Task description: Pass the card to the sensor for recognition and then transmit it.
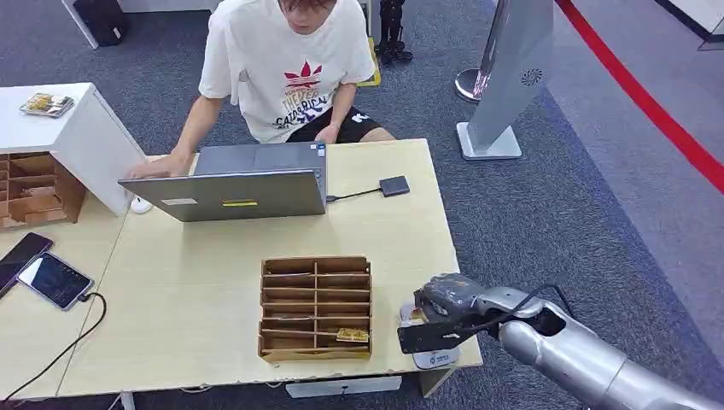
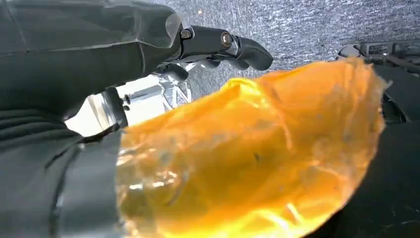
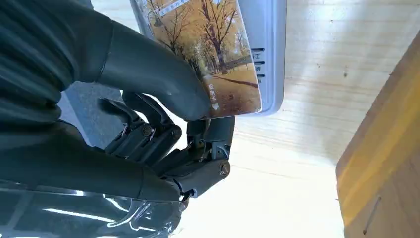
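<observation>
My right hand point(image 1: 440, 316) is at the table's front right corner, holding a card over the white sensor point(image 1: 435, 359). In the right wrist view the card point(image 3: 213, 49), printed with autumn trees, is pinched under the thumb of my right hand point(image 3: 148, 74) and lies flat against the pale grey sensor point(image 3: 270, 54). Next to it stands the wooden card rack point(image 1: 315, 307), with another card point(image 1: 352, 336) in a front slot. My left hand point(image 2: 218, 44) hangs over grey carpet with its dark fingers extended, beside an orange translucent cover point(image 2: 247, 158).
A person sits at the far side of the table point(image 1: 213, 282) behind an open laptop point(image 1: 235, 184), with a small black device point(image 1: 394, 185) cabled to it. Two phones point(image 1: 43, 273) lie at the left. A white stand point(image 1: 504, 85) rises beyond the table's right end.
</observation>
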